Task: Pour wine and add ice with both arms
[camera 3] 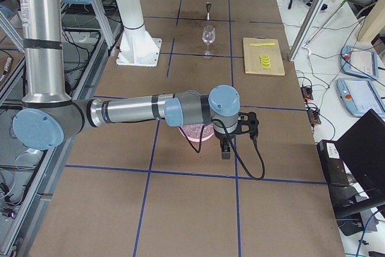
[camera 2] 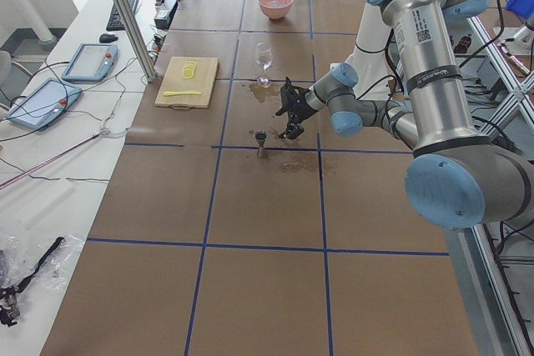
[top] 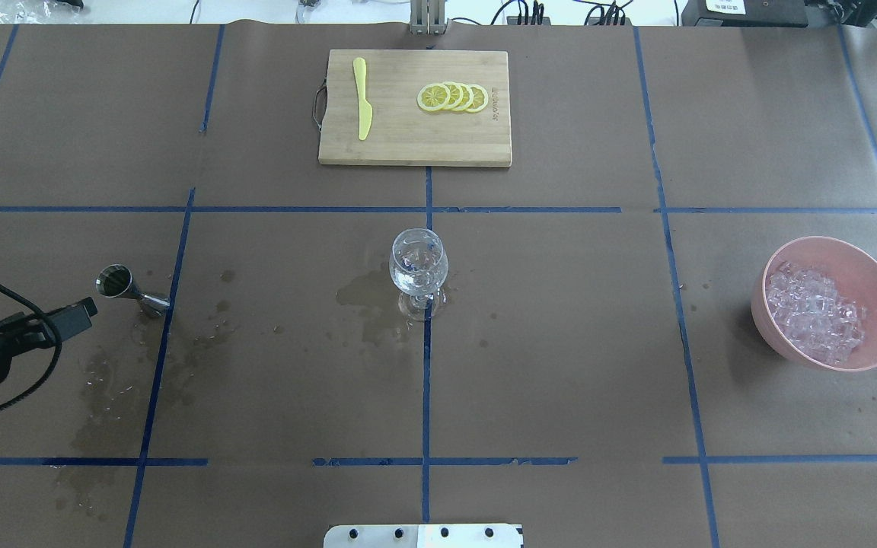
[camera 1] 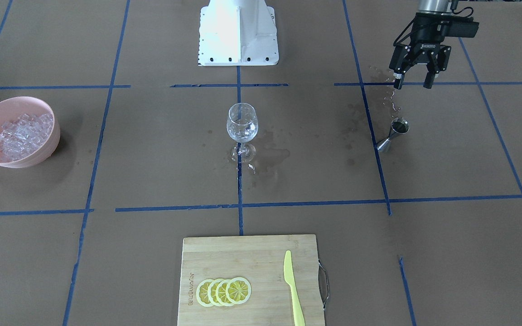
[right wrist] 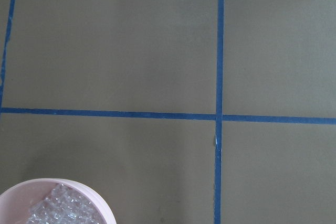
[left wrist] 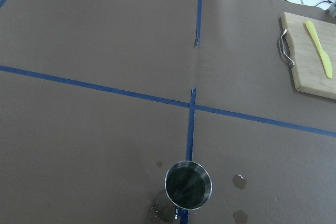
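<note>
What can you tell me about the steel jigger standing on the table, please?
The jigger is an hourglass-shaped double cup of polished steel, standing upright on the brown paper at a blue tape line, with wet stains nearby. Its upper cup looks dark inside, seemingly holding a little wine. Nothing touches it but the paper; the left pincer hangs open, apart from it.

Premises: a robotics laboratory test cell.

Evidence: two industrial arms, the left arm and the right arm, work over one large tabletop. A white base block is bolted at its robot-side edge. The tabletop is covered in brown paper and divided into squares by blue tape. Teach pendants, loose cables and a laptop lie on side benches. Aluminium frame posts stand alongside.
</note>
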Motion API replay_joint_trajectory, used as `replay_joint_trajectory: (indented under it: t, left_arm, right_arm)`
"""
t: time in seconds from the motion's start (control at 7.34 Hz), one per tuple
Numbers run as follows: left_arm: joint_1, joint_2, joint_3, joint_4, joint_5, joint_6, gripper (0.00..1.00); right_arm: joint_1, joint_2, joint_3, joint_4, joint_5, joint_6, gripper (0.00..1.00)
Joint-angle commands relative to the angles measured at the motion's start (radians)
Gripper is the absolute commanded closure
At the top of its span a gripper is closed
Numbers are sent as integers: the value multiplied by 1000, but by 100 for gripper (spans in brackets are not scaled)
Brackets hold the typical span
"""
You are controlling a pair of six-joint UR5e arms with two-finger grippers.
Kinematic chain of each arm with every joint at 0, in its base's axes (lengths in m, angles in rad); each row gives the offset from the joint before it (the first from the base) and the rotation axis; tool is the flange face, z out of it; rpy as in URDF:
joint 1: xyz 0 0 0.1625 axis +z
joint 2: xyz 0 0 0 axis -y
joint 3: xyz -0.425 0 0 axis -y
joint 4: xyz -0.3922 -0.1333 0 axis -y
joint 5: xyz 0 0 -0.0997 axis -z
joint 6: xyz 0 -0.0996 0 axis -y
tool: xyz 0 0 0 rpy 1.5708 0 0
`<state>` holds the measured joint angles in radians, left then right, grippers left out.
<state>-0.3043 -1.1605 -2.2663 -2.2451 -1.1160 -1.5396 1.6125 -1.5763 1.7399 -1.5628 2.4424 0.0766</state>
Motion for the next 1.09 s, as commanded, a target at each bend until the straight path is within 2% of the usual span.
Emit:
replay_joint_trajectory:
  t: [0.0, 0.14, 0.41, 0.54, 0.68, 0.95]
  left_arm:
    - [120, -59, 110, 30, 264, -62, 0]
    - [151, -112, 175, 30, 347, -62, 0]
    - [189, -140, 236, 30, 454, -62, 0]
    - [191, -197, 317, 32, 520, -62, 0]
    - [189, -265, 406, 35, 559, -62, 0]
    - [189, -300, 468, 35, 617, -62, 0]
  right_arm:
    - [-6, 7, 7, -2, 1, 9, 0]
    - [-8, 9, 9, 0, 4, 17, 0]
    - [-10, 9, 15, -2, 4, 17, 0]
    - [-11, 9, 18, 0, 4, 17, 0]
    - [-11, 9, 23, -2, 4, 20, 0]
    - [-11, 9, 30, -2, 4, 20, 0]
